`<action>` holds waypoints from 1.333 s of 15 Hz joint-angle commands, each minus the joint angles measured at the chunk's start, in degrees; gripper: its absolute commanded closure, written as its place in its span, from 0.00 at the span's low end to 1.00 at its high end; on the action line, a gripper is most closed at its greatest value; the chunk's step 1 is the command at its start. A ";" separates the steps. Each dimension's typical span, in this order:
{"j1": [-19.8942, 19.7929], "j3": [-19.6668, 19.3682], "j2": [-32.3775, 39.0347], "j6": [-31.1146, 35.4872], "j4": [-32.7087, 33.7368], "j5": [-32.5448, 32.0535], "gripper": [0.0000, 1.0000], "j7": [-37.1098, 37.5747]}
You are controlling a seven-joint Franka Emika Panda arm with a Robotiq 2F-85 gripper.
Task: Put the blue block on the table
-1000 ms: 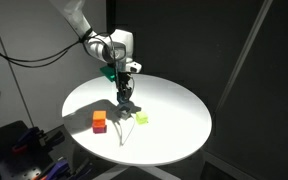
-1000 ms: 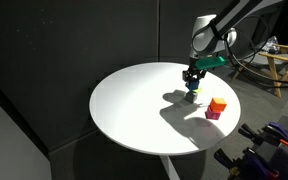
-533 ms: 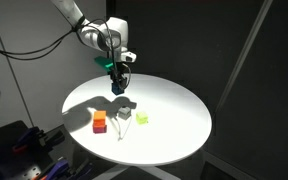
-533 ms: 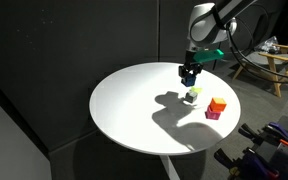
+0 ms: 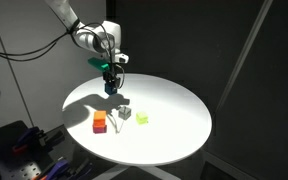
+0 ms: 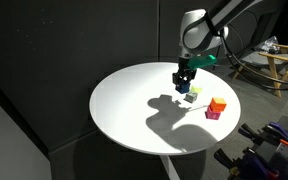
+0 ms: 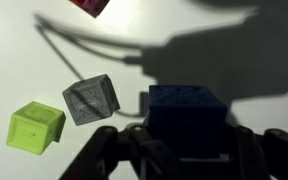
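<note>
Jaws clamped on blue block (image 7: 187, 112); gripper (image 5: 111, 89) just rose toward upper left, so it's airborne, table (image 5: 174, 118) drop pending imo.

- Black curtain (image 6: 64, 50) behind part of my rig, in both exterior views.
- Wooden frame (image 6: 277, 62) at one edge.
- Black cable (image 5: 19, 58) hanging.
- Hard light, sharp shadows.

1. My arm (image 5: 74, 25) is white with rounded joints.
2. A teal piece (image 6: 209, 60) sits at my wrist.
3. My gripper (image 5: 111, 88) is black, its fingers (image 7: 102, 152) dark and angular.
</note>
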 commanded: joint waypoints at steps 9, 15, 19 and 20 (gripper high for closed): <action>0.66 -0.37 12.37 -1.10 9.78 -1.24 0.77 -1.83; 0.97 -0.86 15.88 -0.69 12.68 -2.31 0.73 -1.64; 0.98 -0.92 16.39 -0.55 13.28 -2.46 0.13 -1.66; 0.96 -0.93 16.35 -0.62 13.29 -2.47 0.04 -1.66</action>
